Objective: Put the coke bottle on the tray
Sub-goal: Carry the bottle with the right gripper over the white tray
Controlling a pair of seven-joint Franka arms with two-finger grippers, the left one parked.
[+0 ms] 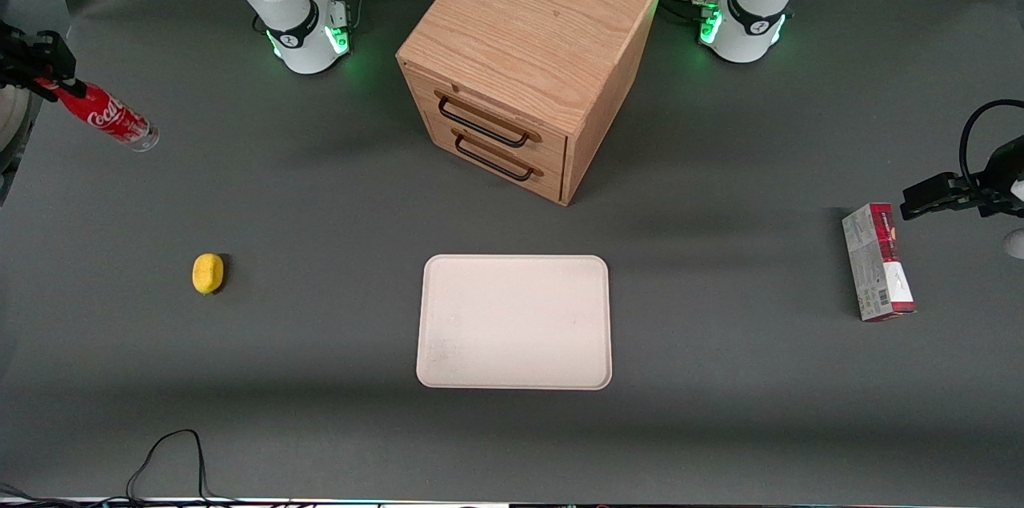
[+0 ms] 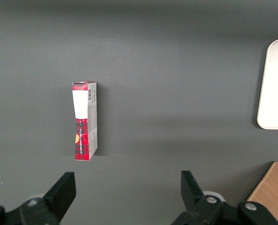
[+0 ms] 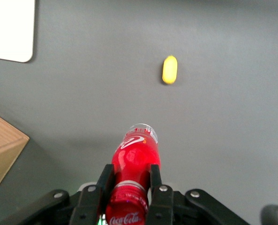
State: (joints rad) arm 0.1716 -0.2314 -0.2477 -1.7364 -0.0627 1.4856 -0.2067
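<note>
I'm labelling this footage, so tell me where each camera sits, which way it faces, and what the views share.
Front view: high, facing the robots, looking down on the table; both arm bases show, gripper at the working arm's end holding the coke bottle.
Right wrist view: on the working arm, looking down past the gripper shut on the coke bottle to the lemon.
Left wrist view: on the parked arm, looking down at the carton.
All three show the tray.
</note>
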